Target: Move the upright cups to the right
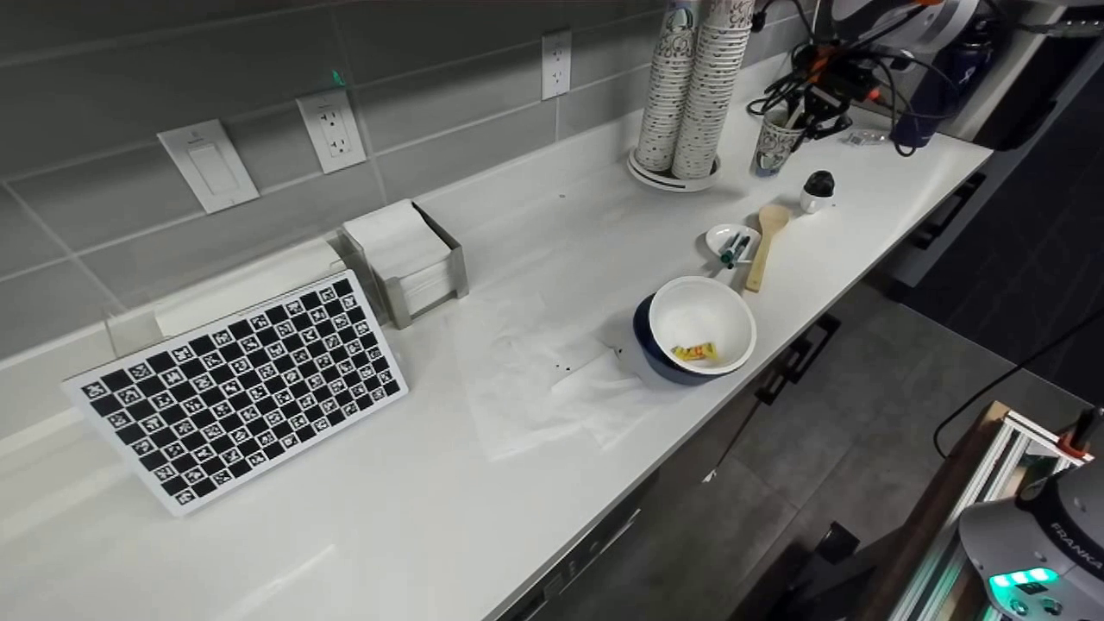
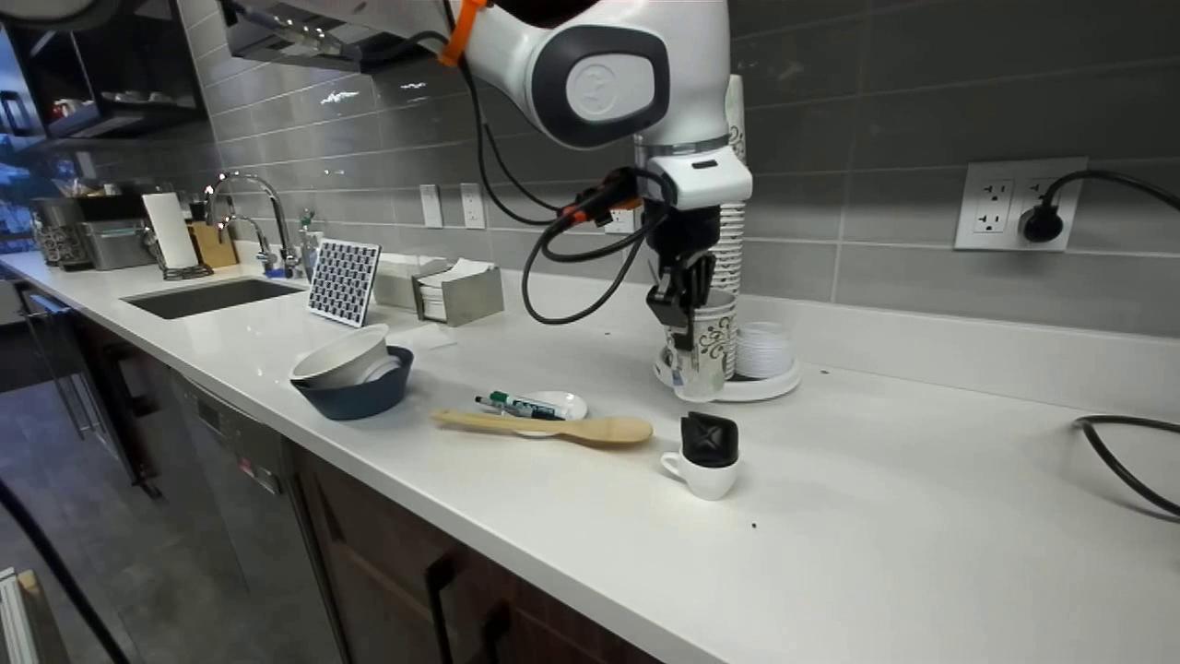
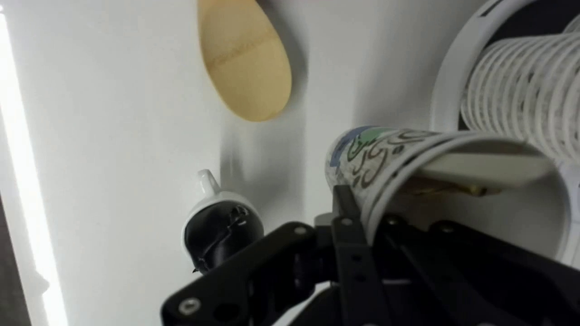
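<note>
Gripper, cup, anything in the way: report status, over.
Gripper shut on cup, at the rim. Cup roughly upright; whether lifted, can't tell. Stacked cups and mug nearby, possible snags.

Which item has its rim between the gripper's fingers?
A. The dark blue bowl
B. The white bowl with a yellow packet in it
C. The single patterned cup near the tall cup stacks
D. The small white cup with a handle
C: in the wrist view, the rim of the patterned cup runs between the fingers of the gripper, one outside its wall and one inside.
</note>
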`<state>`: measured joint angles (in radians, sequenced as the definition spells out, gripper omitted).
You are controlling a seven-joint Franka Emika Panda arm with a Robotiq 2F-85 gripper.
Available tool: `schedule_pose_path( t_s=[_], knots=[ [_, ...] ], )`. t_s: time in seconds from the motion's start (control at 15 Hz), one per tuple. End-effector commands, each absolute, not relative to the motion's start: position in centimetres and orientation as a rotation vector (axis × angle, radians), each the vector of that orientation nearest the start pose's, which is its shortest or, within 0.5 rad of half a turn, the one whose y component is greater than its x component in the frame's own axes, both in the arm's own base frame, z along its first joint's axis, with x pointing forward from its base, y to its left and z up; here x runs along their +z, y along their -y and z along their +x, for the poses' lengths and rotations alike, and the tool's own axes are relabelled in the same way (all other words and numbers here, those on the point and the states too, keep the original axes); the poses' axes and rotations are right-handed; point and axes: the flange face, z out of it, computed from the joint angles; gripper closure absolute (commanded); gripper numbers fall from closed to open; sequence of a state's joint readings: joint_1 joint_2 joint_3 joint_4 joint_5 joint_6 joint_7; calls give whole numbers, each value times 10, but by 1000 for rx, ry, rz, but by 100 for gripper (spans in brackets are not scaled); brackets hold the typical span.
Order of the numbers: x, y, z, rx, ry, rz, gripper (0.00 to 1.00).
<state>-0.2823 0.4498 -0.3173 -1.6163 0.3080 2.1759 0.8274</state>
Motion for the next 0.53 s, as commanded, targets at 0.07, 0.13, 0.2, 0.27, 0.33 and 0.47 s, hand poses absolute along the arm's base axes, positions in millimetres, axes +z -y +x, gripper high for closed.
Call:
schedule_pose_path(
  t_s=[0.07,0.13,0.2,0.27,0.33,0.47],
  knots=[
    [377,371,626,-123,-2299,-1984,99],
    [372,373,629,-103,-2326,-1961,99],
    [366,374,632,-66,-2344,-1949,99],
    [363,374,635,-36,-2358,-1938,99],
    [358,374,636,-9,-2363,-1935,71],
    [355,376,640,24,-2366,-1928,65]
  ],
)
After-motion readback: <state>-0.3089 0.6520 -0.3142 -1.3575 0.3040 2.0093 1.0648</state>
